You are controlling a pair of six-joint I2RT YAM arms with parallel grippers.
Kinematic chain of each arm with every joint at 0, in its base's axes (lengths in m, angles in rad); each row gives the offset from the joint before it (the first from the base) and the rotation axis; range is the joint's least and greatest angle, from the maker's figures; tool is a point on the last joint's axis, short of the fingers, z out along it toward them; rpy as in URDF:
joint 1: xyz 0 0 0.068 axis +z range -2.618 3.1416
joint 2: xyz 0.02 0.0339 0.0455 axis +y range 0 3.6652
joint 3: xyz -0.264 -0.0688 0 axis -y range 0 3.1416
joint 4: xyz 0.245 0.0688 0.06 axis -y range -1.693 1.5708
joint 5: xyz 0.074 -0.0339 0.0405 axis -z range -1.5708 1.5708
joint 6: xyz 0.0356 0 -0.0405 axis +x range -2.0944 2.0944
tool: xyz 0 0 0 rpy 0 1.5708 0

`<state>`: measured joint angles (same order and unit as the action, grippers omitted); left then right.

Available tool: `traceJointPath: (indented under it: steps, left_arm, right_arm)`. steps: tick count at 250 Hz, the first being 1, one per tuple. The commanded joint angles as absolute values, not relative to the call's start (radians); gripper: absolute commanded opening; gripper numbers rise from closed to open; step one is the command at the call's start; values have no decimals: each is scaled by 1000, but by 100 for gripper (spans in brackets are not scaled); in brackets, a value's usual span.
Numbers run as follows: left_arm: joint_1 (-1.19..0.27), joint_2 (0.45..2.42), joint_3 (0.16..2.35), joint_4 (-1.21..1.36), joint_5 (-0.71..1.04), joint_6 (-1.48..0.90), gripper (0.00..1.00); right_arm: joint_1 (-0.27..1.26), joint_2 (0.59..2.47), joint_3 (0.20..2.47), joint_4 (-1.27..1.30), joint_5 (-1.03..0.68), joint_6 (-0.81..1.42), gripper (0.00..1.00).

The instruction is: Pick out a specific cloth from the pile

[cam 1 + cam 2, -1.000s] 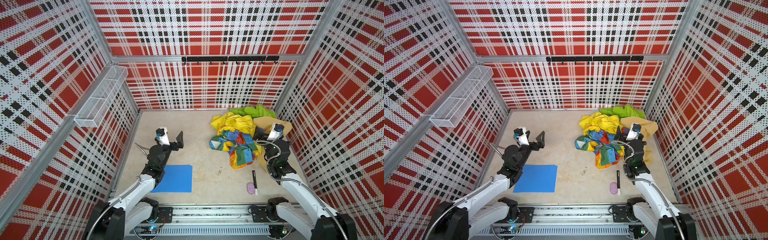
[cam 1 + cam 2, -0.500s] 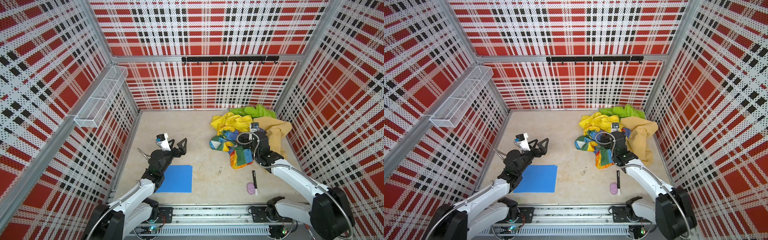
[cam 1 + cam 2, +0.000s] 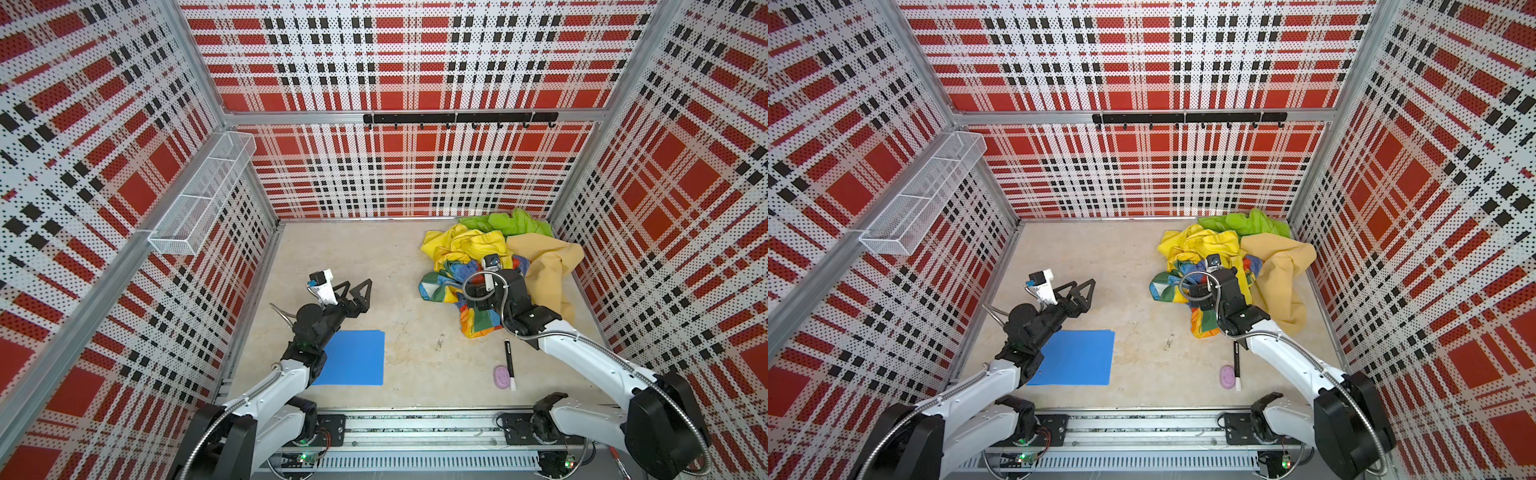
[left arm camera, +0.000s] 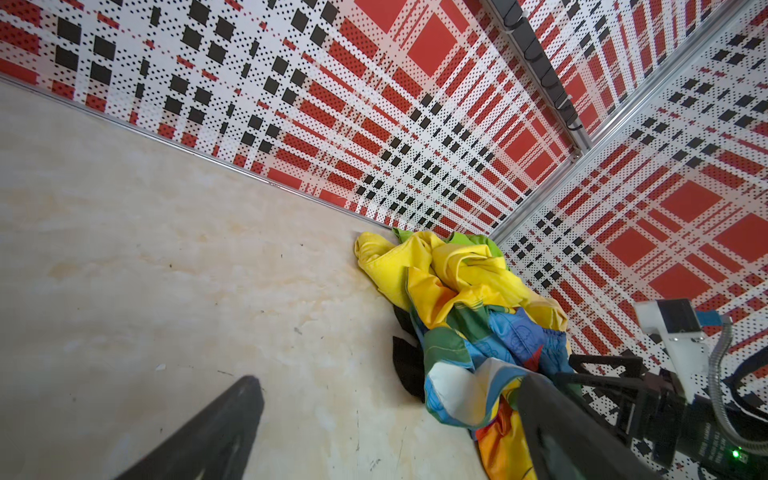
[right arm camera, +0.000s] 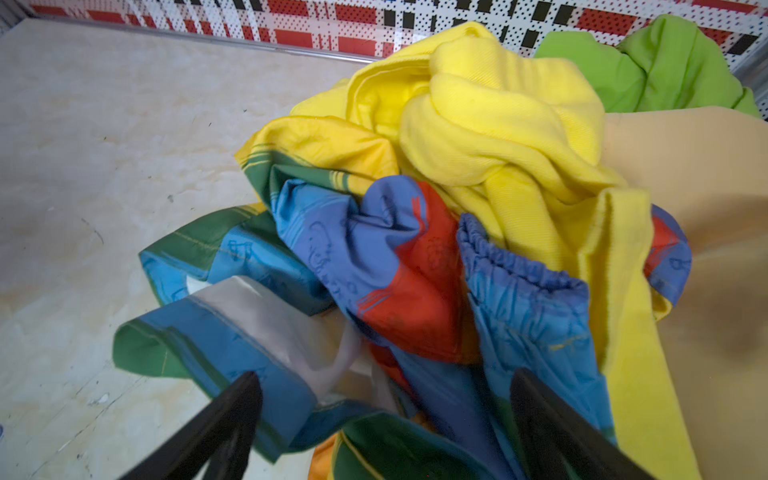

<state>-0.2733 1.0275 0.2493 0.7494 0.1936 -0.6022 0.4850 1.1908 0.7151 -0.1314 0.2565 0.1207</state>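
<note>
Black cloth [image 4: 409, 372]: just a dark sliver under rainbow cloth [image 5: 374, 249] at edge of pile [image 3: 465, 245], back-right corner. R gripper [image 5: 386, 380] jaws wide apart over rainbow cloth, holding nothing; L gripper [image 3: 356, 287] likewise, over bare floor [image 3: 332, 249].

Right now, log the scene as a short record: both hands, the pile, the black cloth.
left hand: open, empty, beyond the blue folder
right hand: open, over the rainbow-patched cloth
pile: far right corner
black cloth: only a dark edge shows, under the rainbow-patched cloth
grasp: not yet made
</note>
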Motion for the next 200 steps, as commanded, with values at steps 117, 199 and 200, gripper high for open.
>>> traceJointPath:
  steps: [117,199,200]
  left_arm:
    - [-257,933,204,779,263,-639,99]
    - [-266,909,192,746,256,-626,99]
    - [-265,910,193,746,257,-626,99]
  right_arm:
    - [494,1612,1037,-250,411,-27,100]
    - [416,1784,1077,-200,370,64,59]
    - [415,1786,1077,-199,369,64,57]
